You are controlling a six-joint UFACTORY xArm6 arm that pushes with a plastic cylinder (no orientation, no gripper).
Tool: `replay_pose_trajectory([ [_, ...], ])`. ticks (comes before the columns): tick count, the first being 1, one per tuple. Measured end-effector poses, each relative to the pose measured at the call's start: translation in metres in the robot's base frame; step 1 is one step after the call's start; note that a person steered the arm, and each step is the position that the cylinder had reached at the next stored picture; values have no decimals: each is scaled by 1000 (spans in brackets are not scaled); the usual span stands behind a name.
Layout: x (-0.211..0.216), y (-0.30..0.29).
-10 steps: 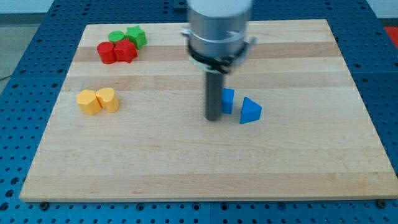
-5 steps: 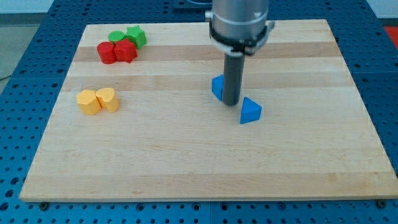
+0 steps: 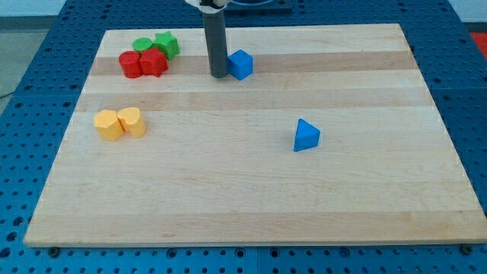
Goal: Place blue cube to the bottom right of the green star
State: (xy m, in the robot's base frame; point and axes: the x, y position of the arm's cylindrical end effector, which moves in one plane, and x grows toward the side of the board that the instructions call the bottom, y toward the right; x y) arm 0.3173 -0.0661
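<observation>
The blue cube (image 3: pixel 241 64) sits on the wooden board near the view's top, a little left of centre. My tip (image 3: pixel 219 75) stands right against the cube's left side. The green star (image 3: pixel 167 44) is at the view's top left, well to the left of the rod and slightly higher than the cube. The cube lies to the right of and a little below the star, with my rod between them.
A green round block (image 3: pixel 142 45) sits left of the star. Two red blocks (image 3: pixel 144 63) lie just below the green ones. Two yellow blocks (image 3: pixel 119 122) lie at the view's left. A blue triangular block (image 3: pixel 307 135) lies right of centre.
The blue cube has moved up and left, away from the blue triangular block, toward the view's top. My rod has moved up and left too and now stands on the cube's left side.
</observation>
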Motion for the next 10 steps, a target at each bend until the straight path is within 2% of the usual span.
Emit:
replay_pose_trajectory([
  [1, 33, 16],
  [2, 39, 58],
  [3, 7, 68],
  [4, -11, 25],
  [5, -11, -9],
  [6, -11, 34],
  [7, -28, 76],
  [8, -43, 61],
  [10, -43, -24],
])
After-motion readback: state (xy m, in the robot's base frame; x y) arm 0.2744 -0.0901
